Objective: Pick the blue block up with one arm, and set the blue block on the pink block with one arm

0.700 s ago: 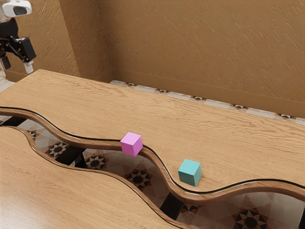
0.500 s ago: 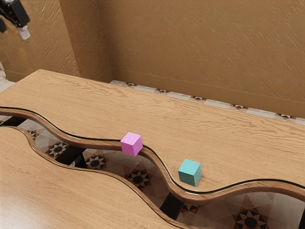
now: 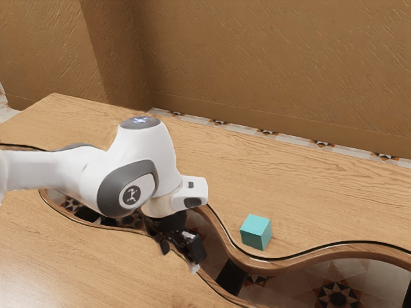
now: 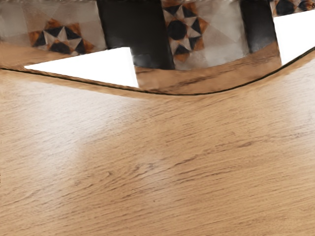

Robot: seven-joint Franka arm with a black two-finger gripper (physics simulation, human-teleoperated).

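Note:
The blue block [image 3: 256, 231], a teal cube, sits on the far table [image 3: 289, 173] close to its wavy front edge. My white arm [image 3: 122, 176] reaches across the middle of the exterior view and covers the spot where the pink block stood. My black gripper [image 3: 182, 249] hangs low under the arm, over the gap between the two tables, left of the blue block and well apart from it. Nothing shows in its grasp. In the wrist view a wooden table top [image 4: 157, 167] lies right under my hand, with its curved edge and the patterned floor [image 4: 187, 29] beyond.
A second wooden table [image 3: 58, 263] with a matching wavy edge lies in the foreground. A tiled floor gap [image 3: 334, 289] runs between the two tables. Brown walls [image 3: 270, 58] close off the back.
My arm has swung down from the exterior view's upper left corner into the middle foreground, and it now hides the pink block. The blue block has stayed put.

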